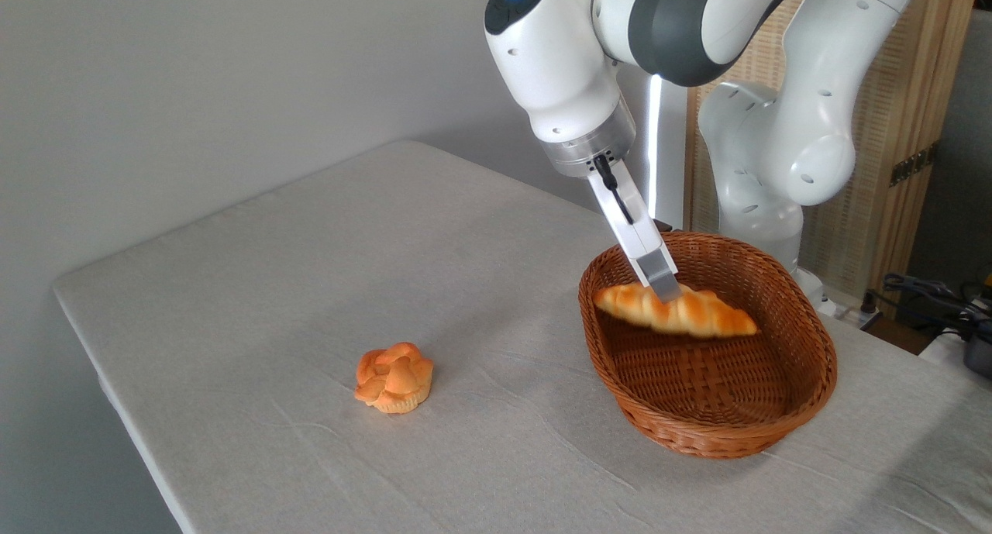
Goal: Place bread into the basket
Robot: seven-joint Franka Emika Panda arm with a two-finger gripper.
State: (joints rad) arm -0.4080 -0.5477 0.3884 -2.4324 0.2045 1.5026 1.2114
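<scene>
**Desk:** What sits nearest the lens?

**Photographer:** A grey cloth-covered table (325, 286), creased along its front. A small round knotted bun (394, 377) with a muffin-like base stands alone on the cloth, at about nine o'clock from the basket and well apart from it.

**Desk:** And the basket?

**Photographer:** The oval reddish-brown wicker basket (721, 433) rests on the table toward the right. Its woven floor is bare and open to view.

**Desk:** Where is the bread?

**Photographer:** The long braided golden loaf, the bread (701, 313), is inside the basket's outline, above the floor, its blurred length running from about ten o'clock down to four o'clock. I cannot tell whether its lower tip touches the weave.

**Desk:** Who held it?

**Photographer:** The gripper (666, 292), slanting in from eleven o'clock, has its fingers (657, 269) wide open at the loaf just left of the middle.

**Desk:** Behind that?

**Photographer:** The white arm (558, 61), a blue light lit on its joint, rises toward twelve o'clock before a plain grey wall (194, 77) and a slatted wooden screen (899, 146). Dark cables (930, 294) lie at three o'clock.
</scene>
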